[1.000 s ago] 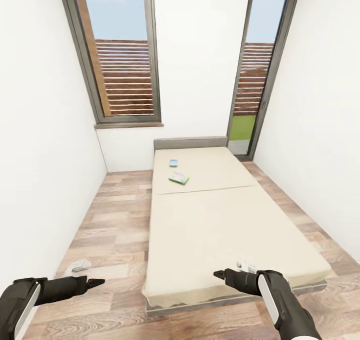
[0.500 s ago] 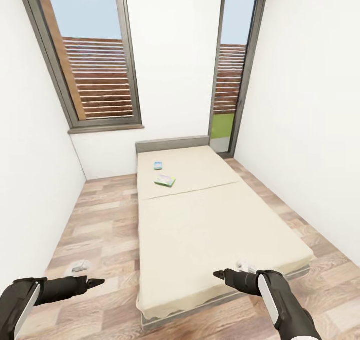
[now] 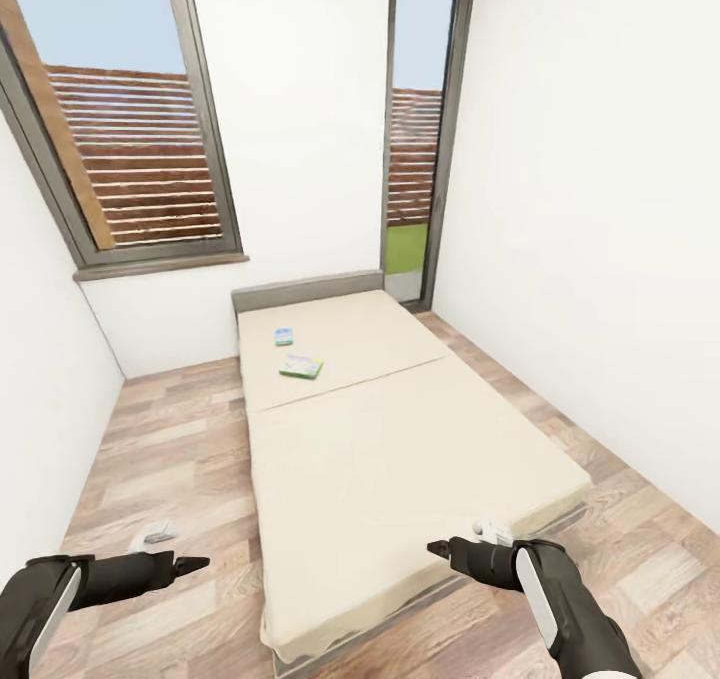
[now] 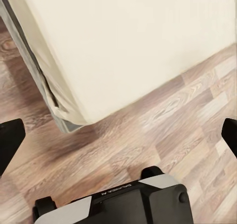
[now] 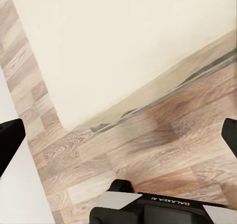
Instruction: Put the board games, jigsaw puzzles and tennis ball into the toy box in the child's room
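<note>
1. Nearest to me, my left gripper [image 3: 200,563] hangs low over the wood-plank floor [image 3: 170,459], off the left side of the bed [image 3: 400,459]. In the left wrist view its fingertips [image 4: 11,137] sit at opposite edges of the frame, so the jaws are spread wide with nothing between them
2. My right gripper [image 3: 436,547] hovers above the foot end of the mattress, pointing toward the left arm. In the right wrist view the fingertips [image 5: 10,135] likewise stand far apart, wide and empty, over the bed's corner and the floor beside it
3. Between the two grippers I see the near corner of the beige mattress on its grey frame
4. Well beyond both grippers, on the head half of the bed past the seam in the mattress, lies a flat green-and-white board game [image 3: 301,367], slightly angled
5. Just past it, nearer the low grey headboard [image 3: 308,289], is a smaller blue board game [image 3: 284,336]; the two lie near each other but apart
6. Both boxes are far from either gripper, closer to the left side of the bed
7. Farthest off are the white wall, a large grey-framed window [image 3: 130,159] and a narrow tall window [image 3: 415,129]
</note>
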{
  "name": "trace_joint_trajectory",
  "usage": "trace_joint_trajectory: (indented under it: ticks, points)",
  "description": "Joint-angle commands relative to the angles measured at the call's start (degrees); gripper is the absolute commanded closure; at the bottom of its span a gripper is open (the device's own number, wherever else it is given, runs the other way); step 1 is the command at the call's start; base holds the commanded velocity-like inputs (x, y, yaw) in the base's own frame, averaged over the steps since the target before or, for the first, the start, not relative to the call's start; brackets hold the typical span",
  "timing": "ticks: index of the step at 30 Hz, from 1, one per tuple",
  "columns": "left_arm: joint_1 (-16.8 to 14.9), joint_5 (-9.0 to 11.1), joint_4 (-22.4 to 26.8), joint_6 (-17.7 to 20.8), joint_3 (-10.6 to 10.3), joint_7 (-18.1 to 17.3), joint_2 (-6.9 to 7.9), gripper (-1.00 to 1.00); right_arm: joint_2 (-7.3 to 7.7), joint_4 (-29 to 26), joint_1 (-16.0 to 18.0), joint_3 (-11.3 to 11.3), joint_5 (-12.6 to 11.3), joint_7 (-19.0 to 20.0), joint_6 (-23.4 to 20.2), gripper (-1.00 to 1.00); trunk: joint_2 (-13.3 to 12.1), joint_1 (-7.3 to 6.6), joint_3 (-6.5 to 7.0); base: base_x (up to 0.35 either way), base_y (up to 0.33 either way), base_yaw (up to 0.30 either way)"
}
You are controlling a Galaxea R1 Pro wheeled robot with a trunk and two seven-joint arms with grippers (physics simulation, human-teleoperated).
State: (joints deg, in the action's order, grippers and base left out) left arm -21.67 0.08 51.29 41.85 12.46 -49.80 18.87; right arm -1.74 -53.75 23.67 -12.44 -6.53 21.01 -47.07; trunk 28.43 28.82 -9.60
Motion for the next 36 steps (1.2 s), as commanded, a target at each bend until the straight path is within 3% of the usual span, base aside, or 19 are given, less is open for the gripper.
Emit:
trace_joint_trajectory:
  ticks: [1,12,15,19,36]
  points:
    - [-0.03,0.01,0.04,0.42,0.11,-0.22,0.00,-1.00,-0.08,-0.04,0.07,-0.22,-0.29,0.00,-0.39,-1.00,0.10,0.04,-0.11,0.080,0.168,-0.277]
    - [-0.04,0.01,0.04,0.34,0.11,-0.22,0.00,-1.00,-0.10,-0.04,0.07,-0.10,-0.17,-0.11,0.81,-1.00,0.10,0.04,-0.14,0.051,0.111,-0.215]
    - [-0.04,0.01,0.04,0.34,0.11,-0.22,-0.04,-1.00,-0.10,-0.05,0.07,-0.02,0.04,-0.30,2.90,-1.00,0.10,0.04,-0.15,0.004,0.009,-0.035]
    - [0.05,-0.33,0.21,0.29,0.02,-0.30,-0.67,-1.00,-1.39,0.23,0.15,-0.11,0.01,-1.00,4.16,-1.00,0.10,0.04,-0.15,0.000,0.000,0.000]
    - [0.05,-0.08,0.21,0.26,-0.07,-0.30,-0.85,-1.00,-1.43,1.00,0.16,0.02,-0.15,-1.05,8.56,-1.00,0.10,0.04,-0.15,0.095,0.062,0.000]
